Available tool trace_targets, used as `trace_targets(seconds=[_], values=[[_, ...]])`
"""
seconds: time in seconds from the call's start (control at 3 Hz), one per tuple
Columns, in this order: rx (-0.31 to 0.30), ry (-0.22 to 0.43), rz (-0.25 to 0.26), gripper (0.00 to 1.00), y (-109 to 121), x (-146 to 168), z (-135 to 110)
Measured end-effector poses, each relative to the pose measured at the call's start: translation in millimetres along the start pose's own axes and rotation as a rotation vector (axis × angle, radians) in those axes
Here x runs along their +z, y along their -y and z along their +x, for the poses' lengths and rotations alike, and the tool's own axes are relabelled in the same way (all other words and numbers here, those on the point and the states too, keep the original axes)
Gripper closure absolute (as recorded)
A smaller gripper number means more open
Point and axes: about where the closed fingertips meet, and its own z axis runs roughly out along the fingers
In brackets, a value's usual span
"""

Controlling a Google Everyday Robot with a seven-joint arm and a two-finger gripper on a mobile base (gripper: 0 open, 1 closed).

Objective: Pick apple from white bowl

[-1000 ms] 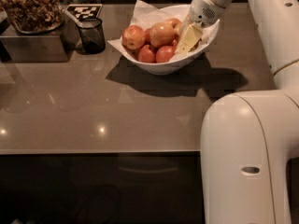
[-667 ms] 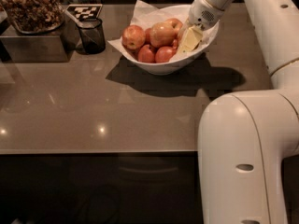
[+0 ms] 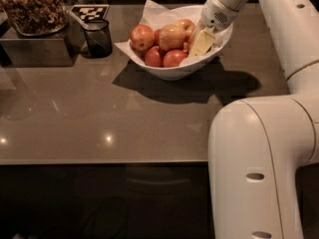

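Observation:
The white bowl (image 3: 172,72) stands on the brown counter, lined with crumpled white paper (image 3: 154,11). Several red-orange apples lie in it: one at the left (image 3: 142,36), one in the middle on top (image 3: 172,36), and one at the front (image 3: 174,58). My gripper (image 3: 202,44) reaches down into the right side of the bowl, against the apples. Another apple (image 3: 187,27) lies right behind it. The gripper's tip is partly hidden among the fruit.
A small dark see-through cup (image 3: 97,38) stands left of the bowl. A black-and-white marker tag (image 3: 89,11) lies behind the cup. A container of brown nuts (image 3: 32,6) sits on a metal box (image 3: 35,51) at the far left. My white arm (image 3: 259,173) fills the right foreground.
The gripper has stayed in the right side of the bowl and sunk slightly lower. The apples and the bowl have not moved.

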Motion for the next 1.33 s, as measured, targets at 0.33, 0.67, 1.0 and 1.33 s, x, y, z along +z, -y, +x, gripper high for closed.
trace_targets(seconds=[0.33,0.67,1.0,1.33], values=[[-0.022,0.046,0.015,0.9,2,-3,-7],[-0.037,0.096,0.015,1.0,2,-3,-13],[-0.036,0.197,-0.017,1.0,-10,-14,-24],[-0.05,0.32,-0.045,1.0,-31,-47,-45]])
